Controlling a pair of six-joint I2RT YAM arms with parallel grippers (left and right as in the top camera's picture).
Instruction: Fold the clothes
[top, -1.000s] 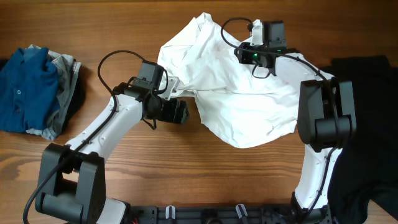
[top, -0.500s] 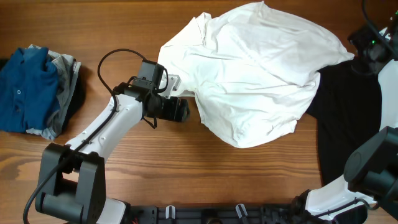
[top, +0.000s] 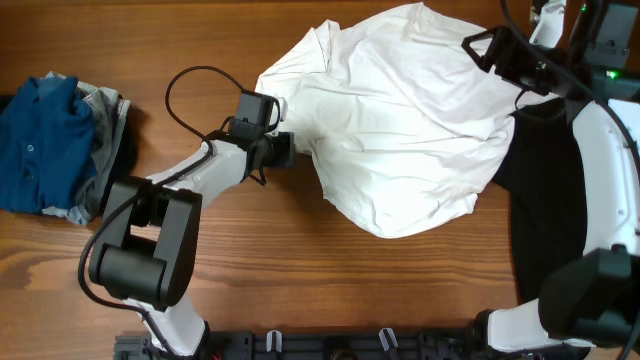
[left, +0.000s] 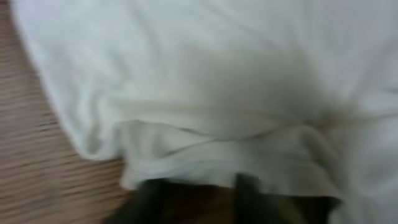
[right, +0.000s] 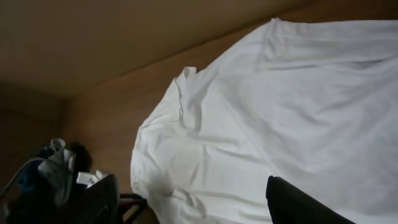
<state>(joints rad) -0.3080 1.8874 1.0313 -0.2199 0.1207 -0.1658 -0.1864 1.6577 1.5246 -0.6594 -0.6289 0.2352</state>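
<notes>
The clothes (top: 410, 130), a white T-shirt, lie crumpled and spread over the middle and right of the wooden table. My left gripper (top: 283, 150) sits at the shirt's left edge. In the left wrist view, which is blurred, the folded hem (left: 217, 155) lies across the tips of its two dark fingers (left: 149, 199), which stand partly apart with wood showing between them. My right gripper (top: 488, 52) hovers above the shirt's upper right part. It is open in the right wrist view (right: 196, 205), nothing is between its fingers (right: 298, 202), and the shirt (right: 267, 124) lies below it.
A pile of blue and grey garments (top: 55, 145) sits at the table's left edge. A black cloth (top: 545, 200) lies at the right, partly under the shirt's right side. Bare wood runs along the front of the table (top: 300, 290).
The right gripper let go of the shirt, which dropped and spread rightward; that arm swung off to the right and came back over the upper right. The left gripper advanced to the shirt's edge, jaws narrowing.
</notes>
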